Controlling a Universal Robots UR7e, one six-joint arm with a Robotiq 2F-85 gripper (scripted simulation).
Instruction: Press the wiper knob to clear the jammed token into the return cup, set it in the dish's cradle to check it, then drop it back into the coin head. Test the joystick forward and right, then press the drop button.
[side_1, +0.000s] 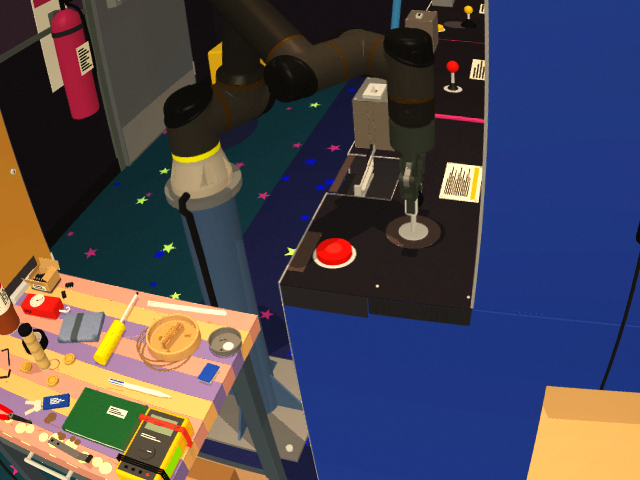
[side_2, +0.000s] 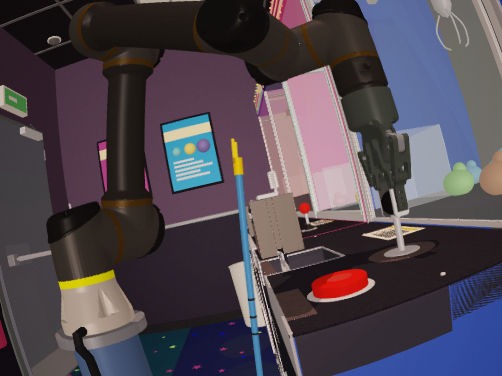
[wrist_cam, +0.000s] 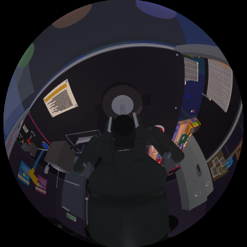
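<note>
My gripper (side_1: 411, 205) (side_2: 394, 202) (wrist_cam: 122, 122) points straight down over the black control panel and is closed on the dark ball top of the joystick (side_1: 412, 219) (side_2: 398, 227) (wrist_cam: 122, 106), whose pale shaft stands upright on a round grey base. The red drop button (side_1: 334, 251) (side_2: 340, 283) sits on the panel's near left corner. The grey coin head box (side_1: 370, 113) (side_2: 275, 224) stands behind a clear-walled tray (side_1: 368, 178). On the striped workbench, lower left, lie the wooden dish with its cradle (side_1: 172, 337) and a small grey cup (side_1: 225, 341).
The blue cabinet wall (side_1: 558, 155) rises close on the right of the joystick. An instruction label (side_1: 460, 182) lies on the panel between them. A blue pole with a yellow tip (side_2: 245, 240) stands by the panel's left edge. Tools and a multimeter (side_1: 152, 447) crowd the workbench.
</note>
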